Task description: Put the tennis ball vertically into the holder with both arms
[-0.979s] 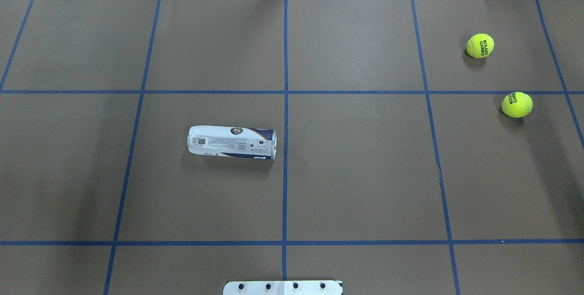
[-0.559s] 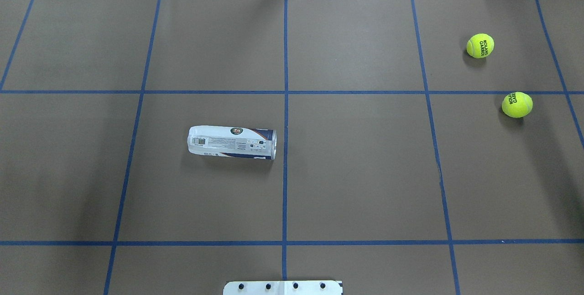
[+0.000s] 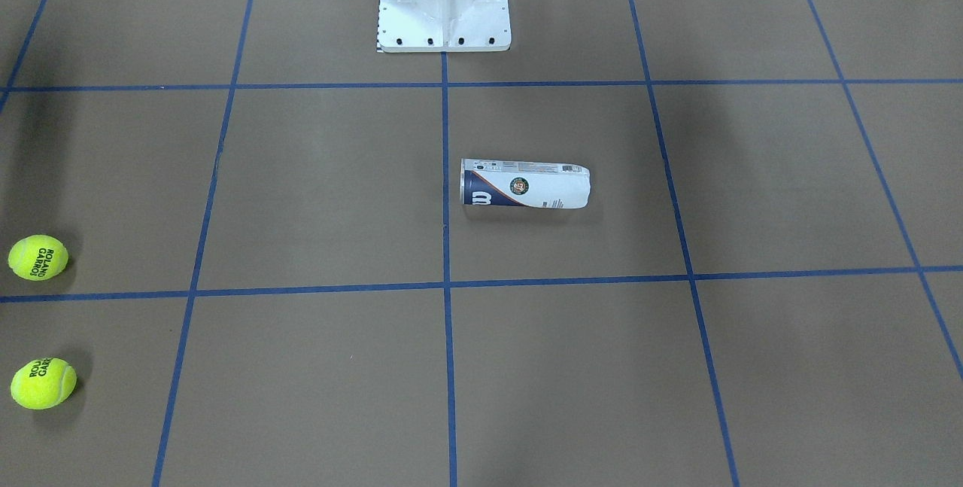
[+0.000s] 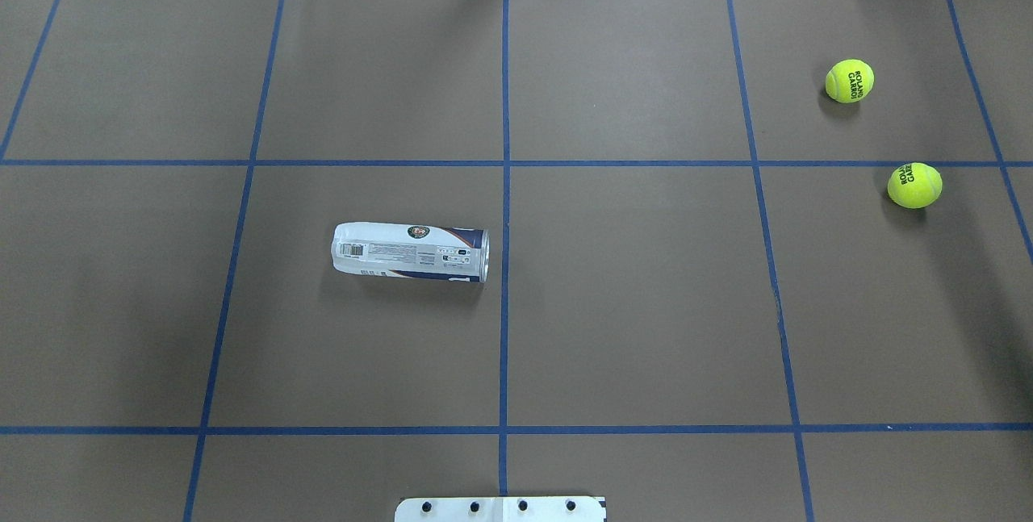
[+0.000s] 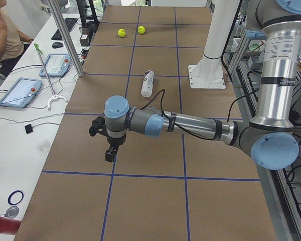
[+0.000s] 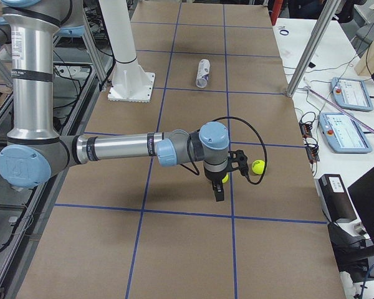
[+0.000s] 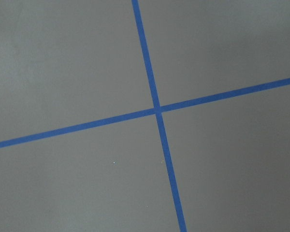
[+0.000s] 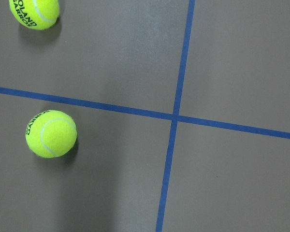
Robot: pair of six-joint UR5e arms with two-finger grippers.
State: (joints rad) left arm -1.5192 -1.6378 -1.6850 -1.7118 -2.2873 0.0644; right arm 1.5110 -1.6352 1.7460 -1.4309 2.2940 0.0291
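1. Both grippers, left gripper (image 5: 109, 153) and right gripper (image 6: 219, 192), show only in side views; both are open.
2. Overhead shows the holder (image 4: 410, 252) lying sideways on the desk (image 4: 646, 304).
3. Front view reveals its navy band, white "W".

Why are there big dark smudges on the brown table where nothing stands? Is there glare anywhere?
Overhead view: the soft smudges on the table are probably arm shadows; exterior left view: the left arm hangs over the table; right wrist view: the lower tennis ball is sharp, with a short shadow; left wrist view: tape lines evenly lit, no glare.
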